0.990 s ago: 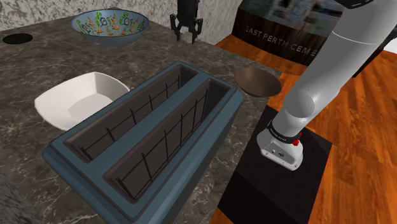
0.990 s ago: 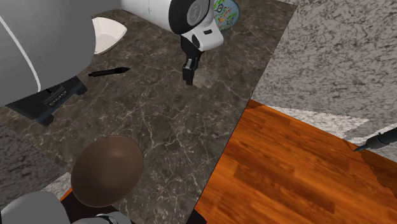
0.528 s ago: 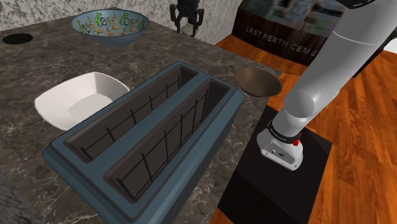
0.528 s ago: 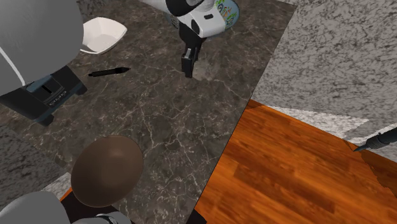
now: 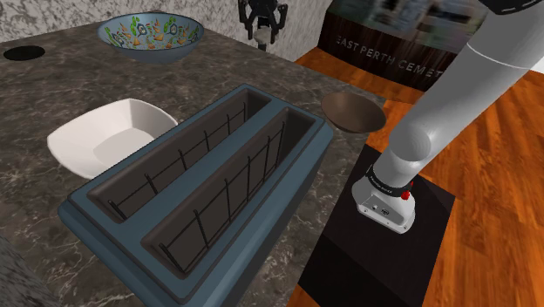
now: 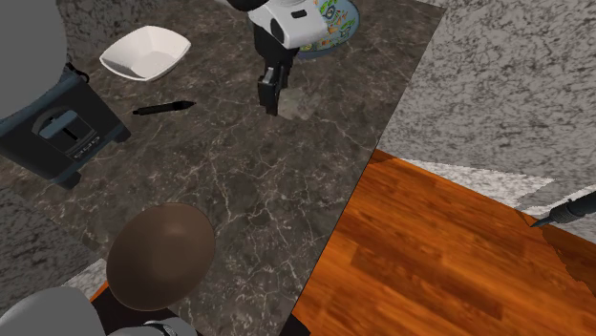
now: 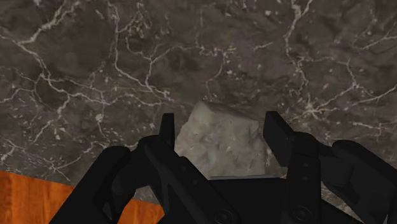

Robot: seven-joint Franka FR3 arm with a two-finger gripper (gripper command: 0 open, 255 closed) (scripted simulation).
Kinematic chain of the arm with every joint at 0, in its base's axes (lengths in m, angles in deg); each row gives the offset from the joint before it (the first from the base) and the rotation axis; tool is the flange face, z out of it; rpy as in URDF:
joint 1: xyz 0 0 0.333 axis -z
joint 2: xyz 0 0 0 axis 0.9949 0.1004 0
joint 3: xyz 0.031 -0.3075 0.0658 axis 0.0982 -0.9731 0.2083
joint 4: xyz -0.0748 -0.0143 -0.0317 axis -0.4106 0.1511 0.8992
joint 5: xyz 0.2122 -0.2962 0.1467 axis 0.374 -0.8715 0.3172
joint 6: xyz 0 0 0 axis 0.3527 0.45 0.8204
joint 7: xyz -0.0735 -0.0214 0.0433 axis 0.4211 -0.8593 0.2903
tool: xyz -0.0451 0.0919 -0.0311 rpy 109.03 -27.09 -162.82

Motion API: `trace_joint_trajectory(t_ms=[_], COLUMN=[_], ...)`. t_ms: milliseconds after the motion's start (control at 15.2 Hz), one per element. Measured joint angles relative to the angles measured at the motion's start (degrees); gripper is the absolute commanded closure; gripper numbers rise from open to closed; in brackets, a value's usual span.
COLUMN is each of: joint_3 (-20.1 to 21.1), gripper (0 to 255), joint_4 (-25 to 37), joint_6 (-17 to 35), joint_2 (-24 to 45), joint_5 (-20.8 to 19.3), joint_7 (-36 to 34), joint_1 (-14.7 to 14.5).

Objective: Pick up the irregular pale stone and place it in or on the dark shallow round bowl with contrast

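**Hand spread wide over the stone on the table**

In the wrist view your hand (image 7: 219, 126) stands wide, one black finger (image 7: 167, 132) on each side of the pale, rough stone (image 7: 222, 147). The stone lies on the dark marbled table (image 7: 95, 70), between the fingers. It comes very close to both, but you cannot tell from this view whether either finger touches it.

In the second exterior view the hand (image 6: 271, 103) points down at the table (image 6: 248, 191), with the stone (image 6: 297, 105) just beside its tips. The dark brown shallow round bowl (image 6: 159, 256) sits well apart from the stone, near that view's lower left corner. A black pen (image 6: 162, 108) lies between the hand and the blue-grey toaster (image 6: 62, 134). A white square bowl (image 6: 143, 54) sits beyond the pen, and a patterned bowl (image 6: 336, 19) shows partly behind the arm.

In the shoulder view the hand (image 5: 263, 22) hangs at the far side of the table (image 5: 52, 87). The brown bowl (image 5: 352, 112) sits at the table's edge near the stand (image 5: 384, 253), beside the toaster (image 5: 200, 187).
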Motion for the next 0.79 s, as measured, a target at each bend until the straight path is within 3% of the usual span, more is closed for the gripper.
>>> trace_joint_trajectory(t_ms=[792], joint_3=[-2.6], gripper=[255], joint_4=[-25.4], joint_6=[-1.8], joint_2=[-27.8], joint_5=[6.7], joint_7=[3.9], joint_1=[-1.6])
